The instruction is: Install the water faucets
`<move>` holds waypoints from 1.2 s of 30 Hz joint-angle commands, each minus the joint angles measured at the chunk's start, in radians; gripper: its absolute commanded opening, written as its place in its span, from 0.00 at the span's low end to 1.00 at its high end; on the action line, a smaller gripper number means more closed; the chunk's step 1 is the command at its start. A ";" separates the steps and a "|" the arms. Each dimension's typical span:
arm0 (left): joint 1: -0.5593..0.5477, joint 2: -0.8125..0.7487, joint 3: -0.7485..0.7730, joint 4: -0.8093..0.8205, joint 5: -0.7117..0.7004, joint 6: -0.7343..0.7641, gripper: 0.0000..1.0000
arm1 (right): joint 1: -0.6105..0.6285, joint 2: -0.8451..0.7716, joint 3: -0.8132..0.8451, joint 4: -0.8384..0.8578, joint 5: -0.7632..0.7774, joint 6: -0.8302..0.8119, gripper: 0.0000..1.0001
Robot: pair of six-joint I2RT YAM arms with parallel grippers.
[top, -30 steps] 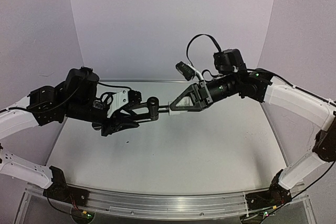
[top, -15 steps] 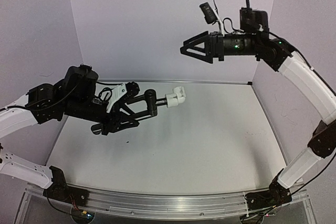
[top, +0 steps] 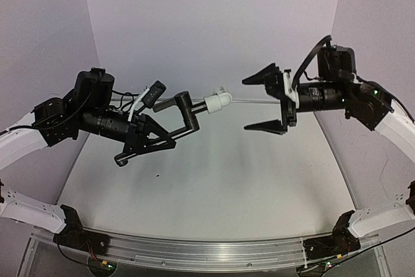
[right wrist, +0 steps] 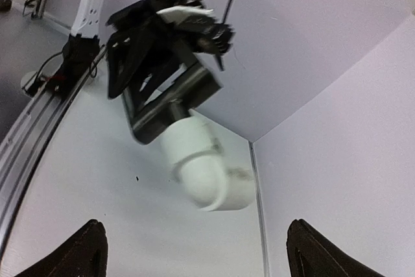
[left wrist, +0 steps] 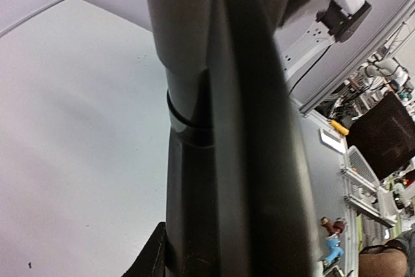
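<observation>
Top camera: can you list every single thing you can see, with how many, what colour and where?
black pipe: 1, black, up in the air left of centre, held in the left tool
white fitting: 1, white, on the pipe's far end, pointing at the right tool
table: 1, pale grey, under both arms
metal rail: 1, silver, along the table's near edge
walls: 3, pale lilac, behind and at both sides
left arm: 1, white and black, left side
right arm: 1, white and black, right side
left tool: 1, black, shut on the pipe
right tool: 1, black, open and empty, facing the fitting
</observation>
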 commanded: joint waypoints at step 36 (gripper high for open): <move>0.014 0.158 0.175 0.101 0.420 -0.040 0.00 | 0.115 0.005 -0.038 0.082 0.050 -0.064 0.18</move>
